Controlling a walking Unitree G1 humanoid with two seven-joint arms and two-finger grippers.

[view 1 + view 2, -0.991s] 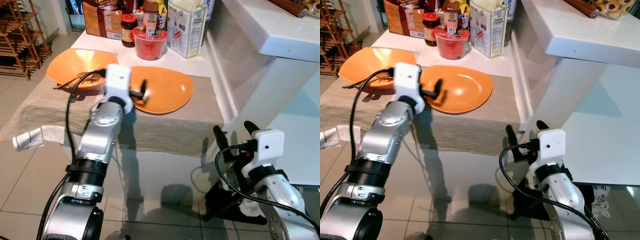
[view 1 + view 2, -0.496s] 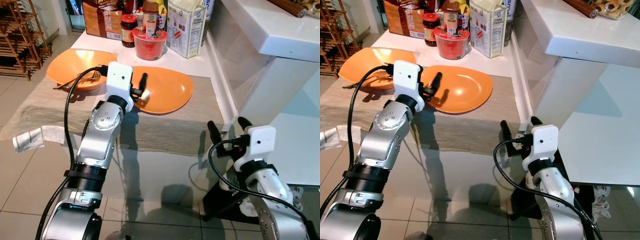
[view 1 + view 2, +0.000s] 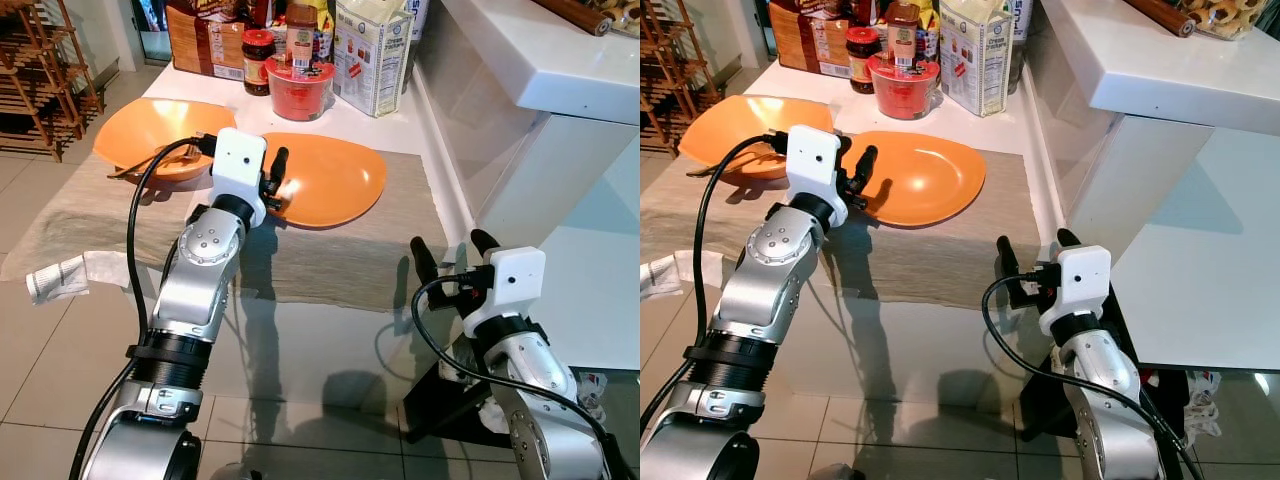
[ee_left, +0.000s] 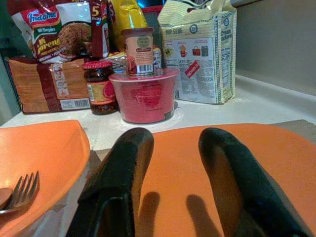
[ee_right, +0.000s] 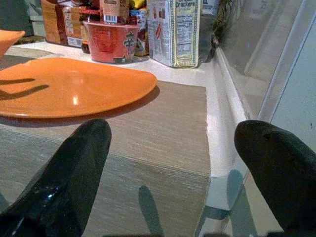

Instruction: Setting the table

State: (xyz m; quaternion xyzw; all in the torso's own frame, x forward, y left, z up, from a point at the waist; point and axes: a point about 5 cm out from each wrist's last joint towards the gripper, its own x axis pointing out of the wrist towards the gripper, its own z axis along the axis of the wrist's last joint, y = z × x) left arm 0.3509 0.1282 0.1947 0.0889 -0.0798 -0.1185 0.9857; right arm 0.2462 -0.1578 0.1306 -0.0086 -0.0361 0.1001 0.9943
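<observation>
The robot's left hand point(image 3: 273, 180) hovers with fingers parted and empty over the near rim of an orange plate point(image 3: 330, 178) lying on a beige table runner point(image 3: 330, 260) on the worktop point(image 3: 375, 125), beside an orange bowl point(image 3: 150, 130) holding a fork point(image 4: 19, 190). The right hand point(image 3: 447, 258), open and empty, waits off the runner's edge. A clean grasp likely means straddling the thin rim squarely, one finger under it, before closing.
</observation>
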